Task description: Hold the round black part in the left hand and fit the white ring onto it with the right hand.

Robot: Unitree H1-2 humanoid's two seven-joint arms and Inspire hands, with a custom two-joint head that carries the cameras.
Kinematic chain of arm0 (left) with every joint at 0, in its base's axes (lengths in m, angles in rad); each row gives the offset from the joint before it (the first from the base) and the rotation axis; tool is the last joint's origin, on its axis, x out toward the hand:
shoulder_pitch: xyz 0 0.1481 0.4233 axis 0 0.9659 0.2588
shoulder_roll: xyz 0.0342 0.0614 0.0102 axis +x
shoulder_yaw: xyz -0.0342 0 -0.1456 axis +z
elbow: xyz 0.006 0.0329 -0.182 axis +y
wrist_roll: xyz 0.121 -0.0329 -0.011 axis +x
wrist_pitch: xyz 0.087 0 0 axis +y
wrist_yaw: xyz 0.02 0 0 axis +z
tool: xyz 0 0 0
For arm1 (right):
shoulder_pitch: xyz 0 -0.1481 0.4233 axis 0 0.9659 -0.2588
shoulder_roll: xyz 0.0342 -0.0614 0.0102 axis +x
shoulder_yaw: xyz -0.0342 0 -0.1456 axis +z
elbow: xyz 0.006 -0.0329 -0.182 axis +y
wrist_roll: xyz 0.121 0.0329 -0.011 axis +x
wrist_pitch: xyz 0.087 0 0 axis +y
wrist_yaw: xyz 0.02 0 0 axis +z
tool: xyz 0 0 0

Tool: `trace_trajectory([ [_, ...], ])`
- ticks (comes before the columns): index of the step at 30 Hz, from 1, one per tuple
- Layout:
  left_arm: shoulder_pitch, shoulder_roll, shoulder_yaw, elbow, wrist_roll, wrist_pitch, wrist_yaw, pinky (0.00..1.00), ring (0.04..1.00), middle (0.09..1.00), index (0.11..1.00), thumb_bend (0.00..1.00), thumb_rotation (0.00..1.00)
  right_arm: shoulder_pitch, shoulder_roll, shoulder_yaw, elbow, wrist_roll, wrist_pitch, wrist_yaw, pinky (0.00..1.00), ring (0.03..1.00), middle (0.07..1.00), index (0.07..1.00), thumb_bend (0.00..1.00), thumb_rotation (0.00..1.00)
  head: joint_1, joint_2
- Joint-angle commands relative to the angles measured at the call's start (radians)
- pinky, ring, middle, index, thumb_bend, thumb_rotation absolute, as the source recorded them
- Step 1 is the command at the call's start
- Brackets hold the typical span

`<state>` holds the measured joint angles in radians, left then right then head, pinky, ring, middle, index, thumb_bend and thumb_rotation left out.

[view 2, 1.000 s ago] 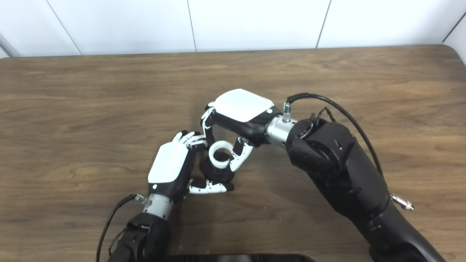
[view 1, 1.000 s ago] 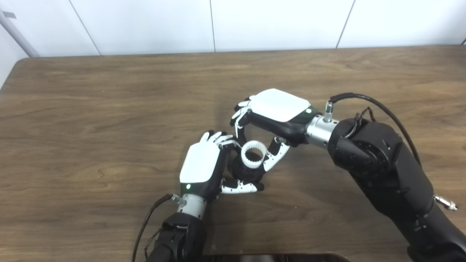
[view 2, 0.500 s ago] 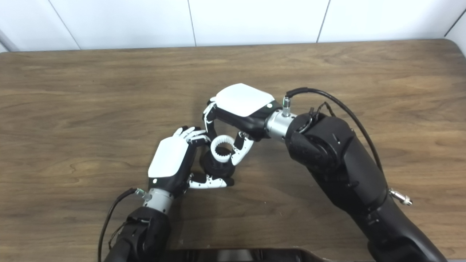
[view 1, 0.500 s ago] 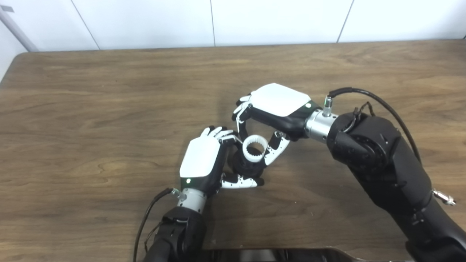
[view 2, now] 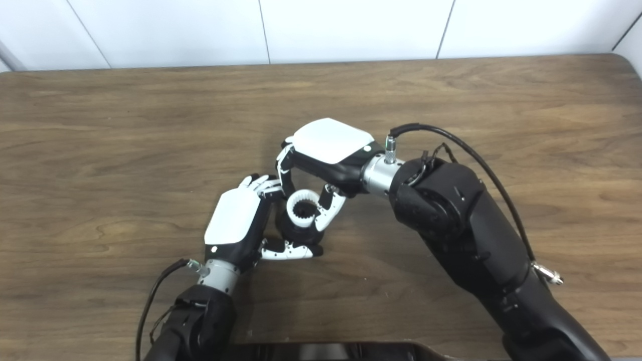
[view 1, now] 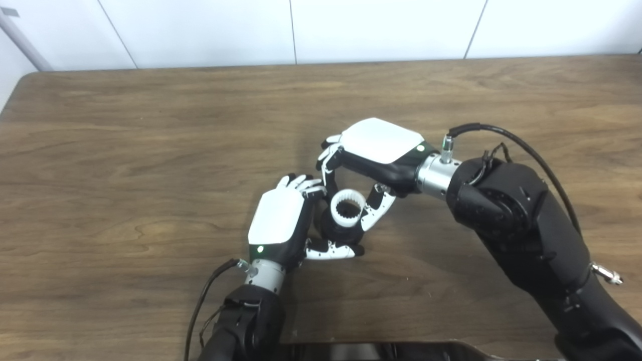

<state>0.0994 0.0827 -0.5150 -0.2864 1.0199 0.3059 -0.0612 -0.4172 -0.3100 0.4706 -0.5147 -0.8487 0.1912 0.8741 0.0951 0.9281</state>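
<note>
The round black part [view 1: 341, 231] stands near the middle of the wooden table [view 1: 125, 150], wrapped by my left hand [view 1: 278, 225], whose thumb curls along its near side. A white ring [view 1: 348, 211] with inner teeth sits on top of the black part, held between the thumb and fingers of my right hand [view 1: 373, 155], which reaches in from the right and hovers over it. Most of the black part is hidden by the ring and both hands. How deep the ring sits on the part I cannot tell.
A white panelled wall [view 1: 301, 30] runs behind the table's far edge. A dark object [view 1: 371, 351] lies at the bottom edge of the picture, just in front of me. My right forearm [view 1: 521, 230] crosses the table's right half.
The camera tilted slightly since a second ago. My right hand has shifted a little left and lowered the ring closer onto the black part. The left hand keeps its hold.
</note>
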Motion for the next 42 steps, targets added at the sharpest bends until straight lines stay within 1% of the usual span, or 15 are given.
trace_trajectory([
  [1, 0.034, 0.002, -0.031, 0.028, -0.001, 0.020, -0.093, 0.95, 0.875, 0.795, 0.485, 0.52, 0.05, -0.024, 0.011, -0.007, -0.035, -0.004, -0.002, 0.001, 0.91, 0.910, 0.797, 0.484, 0.53, 0.14, 0.001, 0.001],
  [5, 0.035, 0.003, -0.033, 0.023, 0.005, 0.020, -0.097, 0.95, 0.876, 0.796, 0.485, 0.52, 0.05, -0.018, 0.017, -0.009, -0.038, -0.007, -0.004, 0.006, 0.91, 0.910, 0.799, 0.484, 0.53, 0.14, 0.000, 0.003],
  [14, 0.038, 0.001, -0.028, 0.017, 0.012, 0.020, -0.110, 0.96, 0.878, 0.799, 0.486, 0.52, 0.05, 0.001, 0.031, -0.010, -0.019, -0.015, -0.011, -0.010, 0.90, 0.906, 0.795, 0.484, 0.53, 0.14, -0.004, 0.006],
  [26, 0.036, 0.003, -0.028, 0.008, 0.012, 0.016, -0.117, 0.96, 0.877, 0.794, 0.484, 0.52, 0.05, 0.008, 0.022, -0.015, 0.005, -0.028, -0.017, -0.022, 0.88, 0.908, 0.800, 0.484, 0.52, 0.14, -0.008, 0.008],
  [31, 0.035, 0.005, -0.031, 0.006, 0.019, 0.017, -0.122, 0.95, 0.876, 0.793, 0.484, 0.52, 0.05, 0.009, 0.023, -0.015, 0.020, -0.022, -0.022, -0.039, 0.87, 0.904, 0.797, 0.484, 0.52, 0.14, -0.008, 0.008],
  [42, 0.039, 0.002, -0.030, 0.004, 0.020, 0.016, -0.118, 0.96, 0.875, 0.789, 0.484, 0.52, 0.05, 0.002, 0.021, -0.015, 0.043, -0.022, -0.035, -0.048, 0.86, 0.899, 0.788, 0.484, 0.52, 0.14, -0.008, 0.008],
])
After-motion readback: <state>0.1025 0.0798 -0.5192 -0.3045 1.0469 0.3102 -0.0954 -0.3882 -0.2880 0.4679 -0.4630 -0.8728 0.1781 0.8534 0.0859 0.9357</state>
